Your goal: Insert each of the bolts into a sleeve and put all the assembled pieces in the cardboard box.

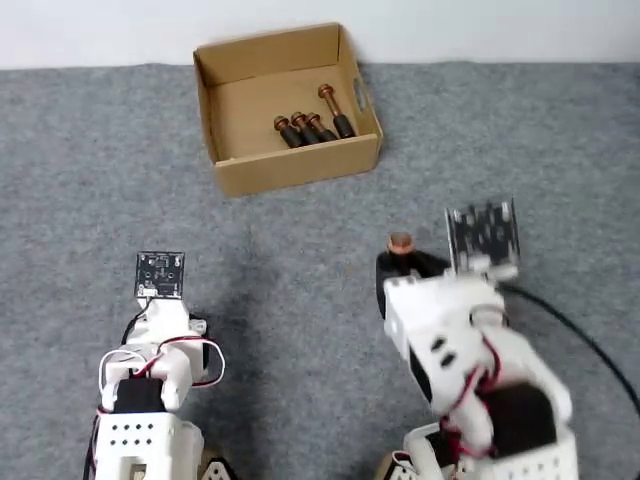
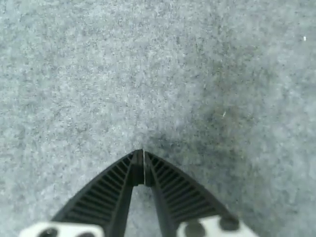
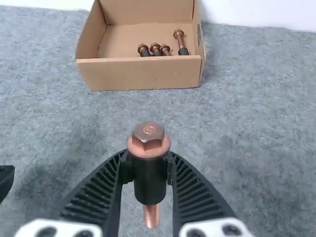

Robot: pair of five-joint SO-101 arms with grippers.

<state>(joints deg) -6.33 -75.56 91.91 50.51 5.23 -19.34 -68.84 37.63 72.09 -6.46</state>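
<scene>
My right gripper [image 3: 147, 170] is shut on an assembled piece [image 3: 148, 163]: a copper bolt with a hex head standing upright inside a black sleeve, its tip poking out below. In the high view that bolt head [image 1: 400, 243] shows just ahead of the right arm, with the right gripper [image 1: 398, 268] under it. The cardboard box [image 1: 232, 171] stands at the back of the table and holds several assembled pieces [image 1: 312, 125], which lie in the box's [image 3: 138, 73] right part, toward its near side. My left gripper [image 2: 143, 165] is shut on nothing, low over bare carpet [image 2: 148, 74].
Grey carpet [image 1: 300, 280] covers the table between the arms and the box. A black cable [image 1: 580, 340] runs along the right arm's outer side. A white wall edge [image 1: 100, 30] lies behind the box.
</scene>
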